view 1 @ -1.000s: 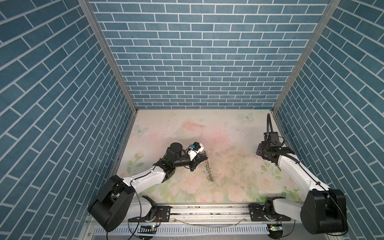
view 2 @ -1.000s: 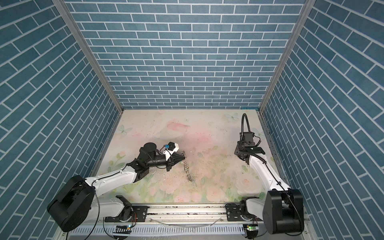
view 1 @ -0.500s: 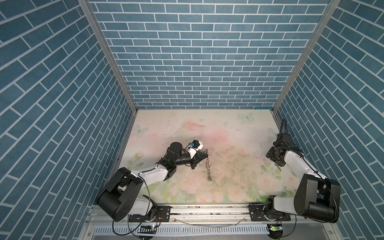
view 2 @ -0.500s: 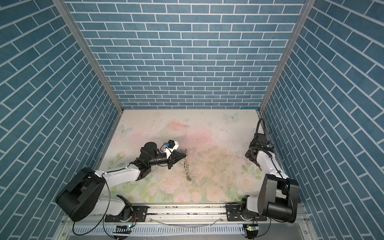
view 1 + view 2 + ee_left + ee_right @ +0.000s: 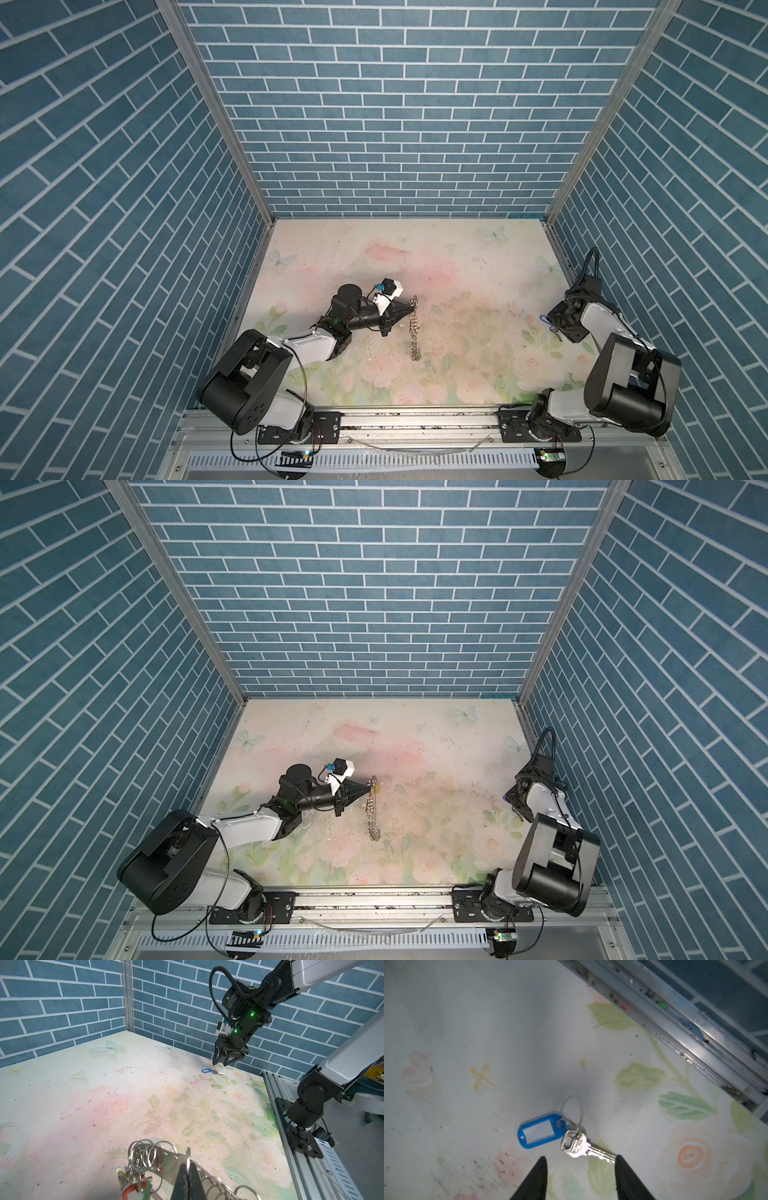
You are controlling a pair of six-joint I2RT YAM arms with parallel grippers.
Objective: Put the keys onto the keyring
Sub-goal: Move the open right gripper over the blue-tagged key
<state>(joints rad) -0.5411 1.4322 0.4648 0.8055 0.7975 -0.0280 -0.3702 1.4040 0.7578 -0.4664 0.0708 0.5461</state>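
The big table (image 5: 457,257) has painted flowers on it and blue brick walls (image 5: 395,104) all round. The left arm (image 5: 299,349) reaches to the middle of the table. The right arm (image 5: 598,316) is folded up close to the right wall. The left pincer (image 5: 409,307) is squeezed tight on the keyring (image 5: 414,332) near the middle of the table. In both top views the keyring looks like one long thin line. Its far end is in the pincer and it runs straight toward the front edge. The left wrist view shows small rings (image 5: 153,1153) bunched on it, and red and green tags (image 5: 133,1190) hang beside the pincer tips. The right pincer (image 5: 219,1064) is about half open and holds nothing. It points down just above a key (image 5: 583,1149) with a blue tag (image 5: 540,1131), lying flat on the table near the right wall. Key and tag lie in one line: the tag end points toward the back and the middle of the table, and the toothed end points toward the front and the right wall. One fingertip (image 5: 623,1172) is just beside the key's tip. A second ago the right pincer was farther from the front edge and the wall, and its arm was stretched out more. The left pincer and the keyring have stayed in almost the same spot.
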